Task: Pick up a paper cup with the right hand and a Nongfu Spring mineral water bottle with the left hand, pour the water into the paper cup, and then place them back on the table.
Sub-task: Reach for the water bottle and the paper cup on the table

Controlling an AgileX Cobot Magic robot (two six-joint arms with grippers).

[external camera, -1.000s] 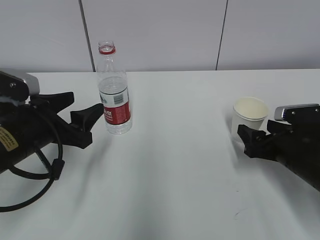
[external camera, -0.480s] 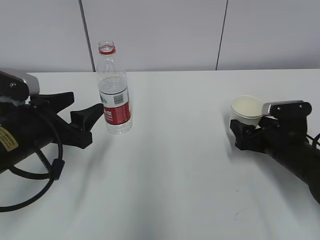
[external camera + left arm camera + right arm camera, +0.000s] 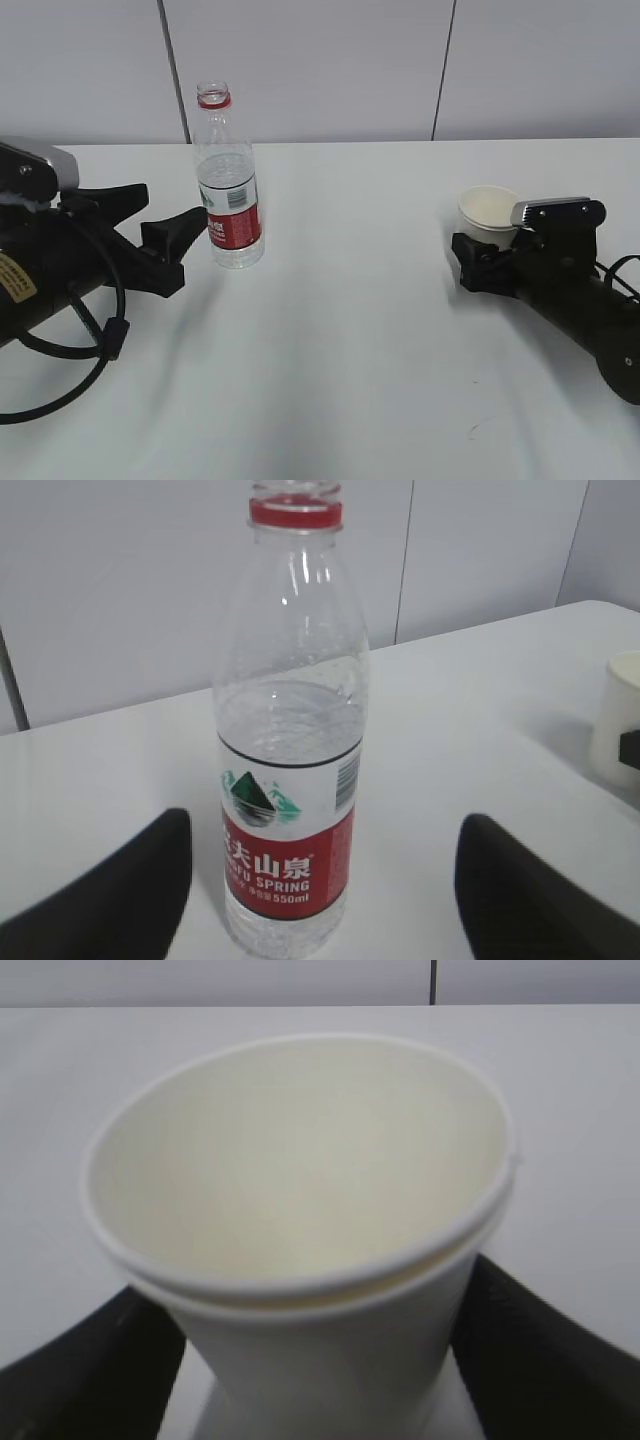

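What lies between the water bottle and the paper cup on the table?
Nothing: the exterior view shows only bare white table between the Nongfu Spring mineral water bottle and the paper cup.

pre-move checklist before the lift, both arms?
1. Paper cup between the right gripper fingers: ok; they are still open around it.
2. Cup empty: ok, cream inside shows dry.
3. Bottle upright between the left gripper fingers: not ok, still ahead of the fingertips.
4. Left grip on the bottle: not ok, the fingers stand apart from it.
5. Bottle cap off: ok, open neck above the red ring.
6. Water in the bottle: ok, level sits just above the label.
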